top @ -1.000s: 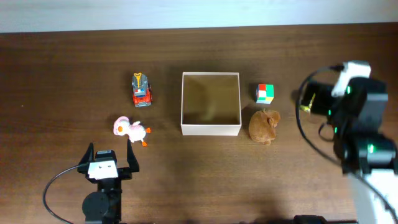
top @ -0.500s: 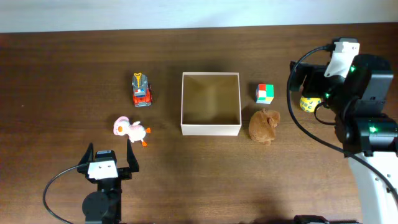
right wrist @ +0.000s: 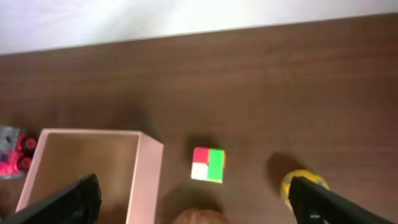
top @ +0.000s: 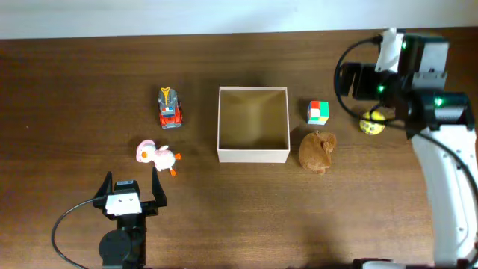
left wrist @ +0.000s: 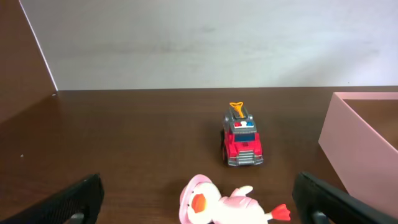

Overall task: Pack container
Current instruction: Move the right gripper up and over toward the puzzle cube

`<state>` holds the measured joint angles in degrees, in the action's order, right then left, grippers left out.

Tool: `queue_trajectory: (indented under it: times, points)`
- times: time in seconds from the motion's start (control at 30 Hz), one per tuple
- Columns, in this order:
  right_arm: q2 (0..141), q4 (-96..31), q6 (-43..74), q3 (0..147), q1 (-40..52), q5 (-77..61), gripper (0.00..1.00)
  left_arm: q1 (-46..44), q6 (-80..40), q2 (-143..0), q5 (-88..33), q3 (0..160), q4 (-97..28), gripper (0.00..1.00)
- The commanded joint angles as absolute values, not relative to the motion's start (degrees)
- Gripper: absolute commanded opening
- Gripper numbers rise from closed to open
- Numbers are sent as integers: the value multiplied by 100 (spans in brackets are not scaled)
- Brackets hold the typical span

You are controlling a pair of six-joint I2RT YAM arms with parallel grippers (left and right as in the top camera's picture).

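Overhead view, container (top: 253,155) central, right pincer (top: 351,81) jaws apart to its right, left pincer (top: 132,181) jaws apart below-left.

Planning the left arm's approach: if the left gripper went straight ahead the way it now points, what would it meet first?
Most likely the white wall at the back, after passing above the pink-and-white duck toy, lying just ahead of the open left gripper, a little right of its centre line. The red toy truck stands farther on, beyond the duck.

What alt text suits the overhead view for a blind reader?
An empty square container sits on a brown table, a red toy truck and pink duck to its left, a colour cube, brown plush toy and yellow ball to its right. The left gripper and right gripper are open, holding nothing.
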<state>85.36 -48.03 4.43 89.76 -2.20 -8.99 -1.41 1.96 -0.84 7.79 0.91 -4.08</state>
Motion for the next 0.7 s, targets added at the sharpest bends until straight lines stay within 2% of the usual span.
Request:
queue_trajectory:
  times: [0.0,0.27,0.67]
  points:
    - [8768,-5275,279,9963,-178,-403,100,-95,285,-47,843,54,-395,99]
    - [9504,-6346,185,11378,-178,-204,100,-95,285,-47,843,54,-395,99]
    - [10254,-6713,-709,11424,128,550,99,-95,285,-45,843,54,-395,99]
